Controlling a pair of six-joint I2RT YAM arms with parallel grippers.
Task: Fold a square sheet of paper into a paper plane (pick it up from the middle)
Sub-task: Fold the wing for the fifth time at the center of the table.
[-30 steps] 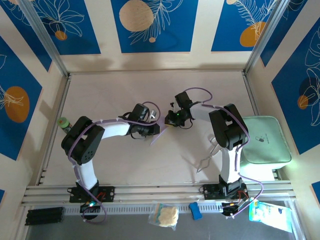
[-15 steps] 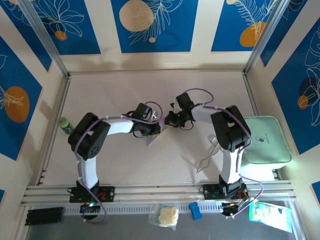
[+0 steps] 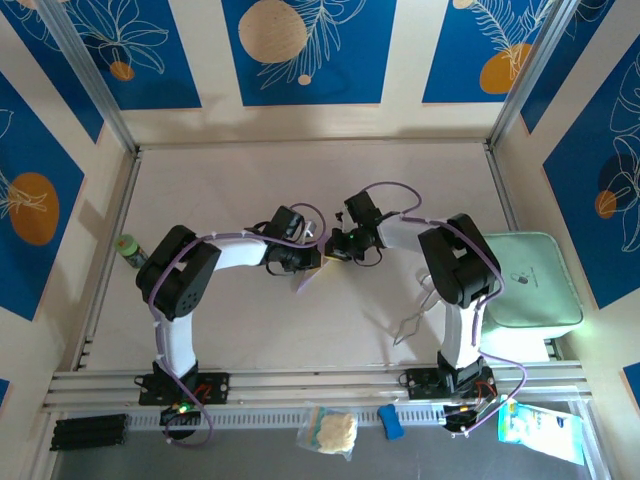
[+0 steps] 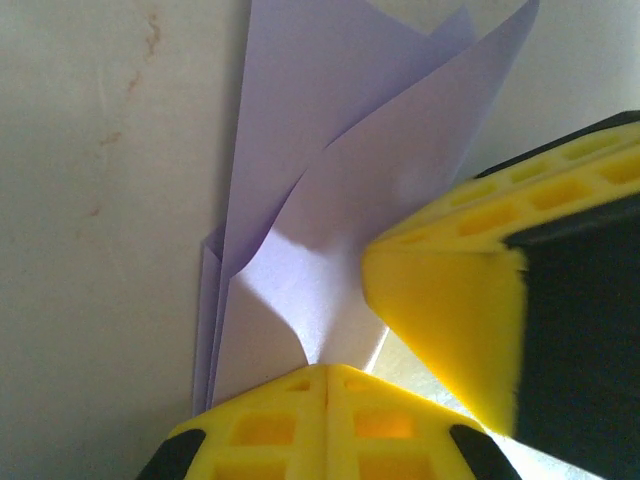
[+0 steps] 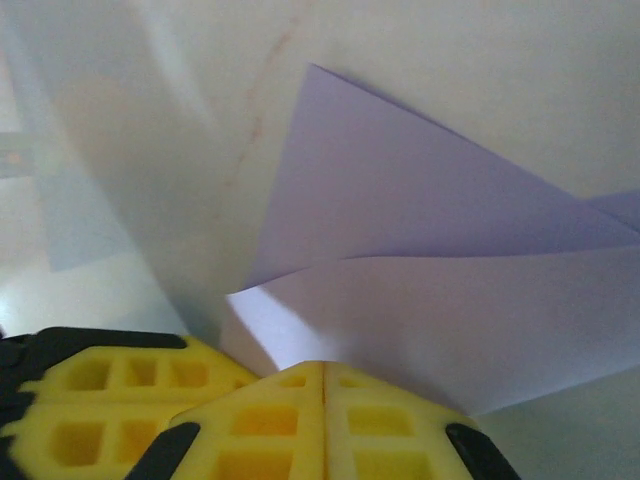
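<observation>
At desk centre, I read both hands as closed on one item, the square sheet of paper.

1. Left hand: the yellow fingertips meet along one seam, and a lavender layer of the sheet runs down into that seam and is pinched there.
2. Right hand: the fingertips are pressed together in the same way, clamping a neighbouring edge of the sheet. The hands sit just beside each other.
3. Sheet: it is already creased, with several overlapping layers fanning away from the grips. Seen from above, a narrow pointed part slants toward the near edge under the left hand.
4. Surroundings: a mint-green tray sits well apart, at the right edge past the right arm.
</observation>
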